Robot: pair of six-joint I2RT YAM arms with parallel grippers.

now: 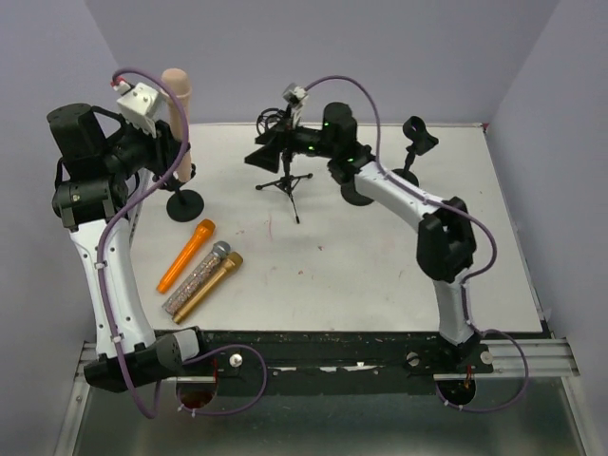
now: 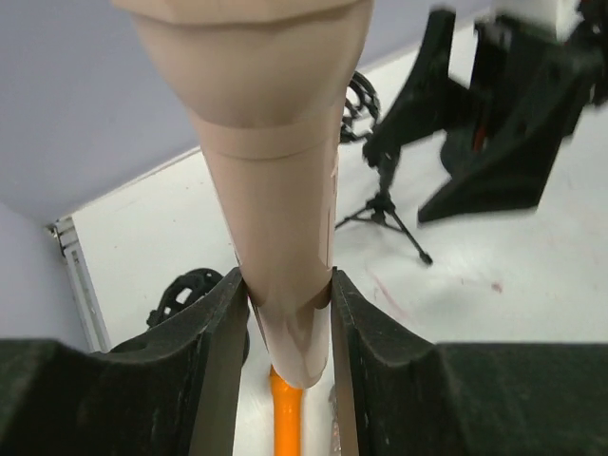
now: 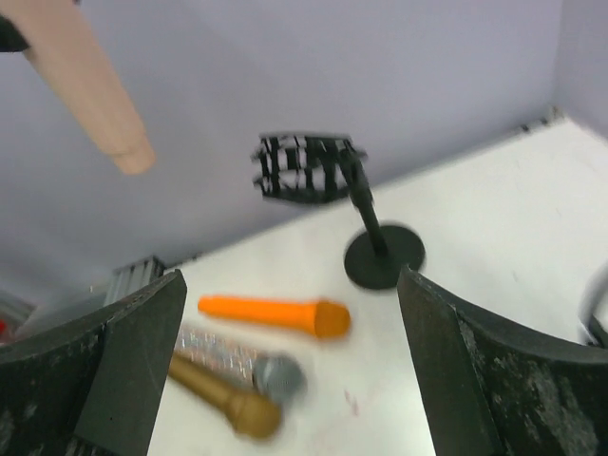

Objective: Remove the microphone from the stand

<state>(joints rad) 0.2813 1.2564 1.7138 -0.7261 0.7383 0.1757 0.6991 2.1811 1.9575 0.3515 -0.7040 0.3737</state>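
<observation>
Orange microphone [image 1: 185, 255], glittery microphone [image 1: 193, 279] and gold microphone [image 1: 212, 285] side by side on the white table [image 1: 380, 261], the last two touching.

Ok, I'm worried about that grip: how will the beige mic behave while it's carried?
The beige mic looks stiff, so it should not bend. Its smooth, tapered handle may slide between the fingers of the left gripper. Held near its thin tail with the wide head above, it could tilt if swung.
</observation>
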